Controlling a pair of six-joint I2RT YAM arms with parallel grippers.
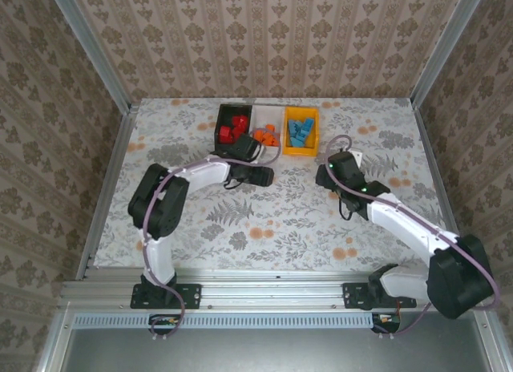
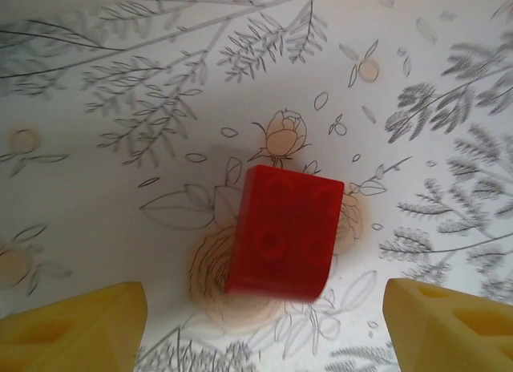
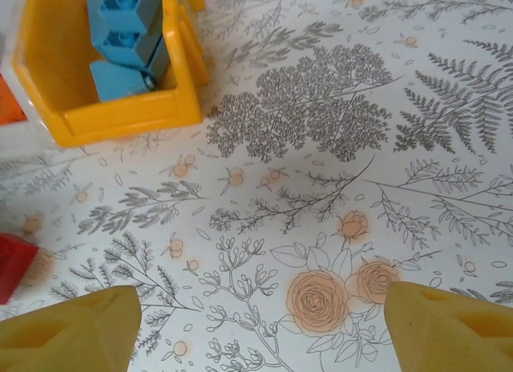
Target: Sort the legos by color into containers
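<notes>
Red lego (image 2: 284,232) is the one loose brick I can find. It lies studs up on the table (image 1: 240,228), just on the near side of the bin row at the middle of the far edge.

Left gripper (image 2: 263,308) is over it, jaws wide and holding nothing. The brick lies just ahead of the fingertips, roughly centred and a bit skewed to them.

Right gripper (image 3: 262,308) is also wide and empty, hovering near the orange-yellow bin (image 3: 120,119), which holds the blue legos (image 3: 124,35).

Black bin (image 1: 232,107) has red bricks (image 1: 234,131); white bin (image 1: 268,109) has orange bricks (image 1: 268,135).

The sort looks nearly finished; the step in hand is picking up this red.

Next: left advances until its fingers straddle the brick, closes on the flat sides, lifts, carries to the black bin at the row's left end and releases. The skew may twist the brick on closing.
</notes>
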